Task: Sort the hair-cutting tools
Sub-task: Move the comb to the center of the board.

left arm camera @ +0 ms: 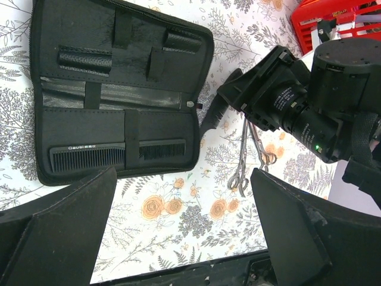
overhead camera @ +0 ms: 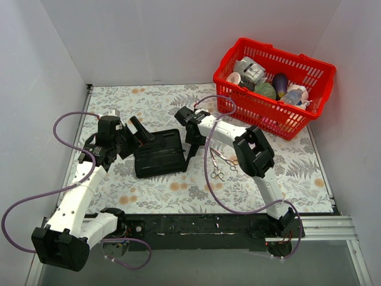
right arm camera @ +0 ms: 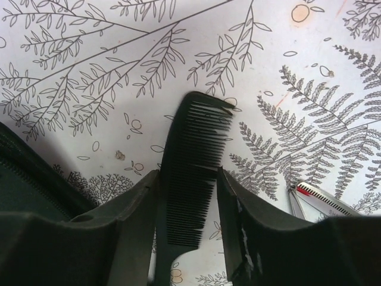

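Observation:
A black comb (right arm camera: 193,149) lies on the floral cloth between the fingers of my right gripper (right arm camera: 189,179); the left finger is beside its spine and the right finger beside its teeth, and the jaws are closing on it. From above, that comb (overhead camera: 190,158) sits just off the right edge of the open black case (overhead camera: 158,154). Two silver scissors (overhead camera: 217,164) lie right of it, and one blade tip (right arm camera: 321,199) shows in the right wrist view. A second comb (left arm camera: 119,156) is strapped inside the case (left arm camera: 119,89). My left gripper (left arm camera: 184,238) hovers open and empty near the case's left side.
A red basket (overhead camera: 262,110) with bottles and egg-shaped items stands at the back right. White walls enclose the table on three sides. The right arm's wrist (left arm camera: 309,101) reaches across behind the scissors (left arm camera: 241,173). A black rail runs along the near edge.

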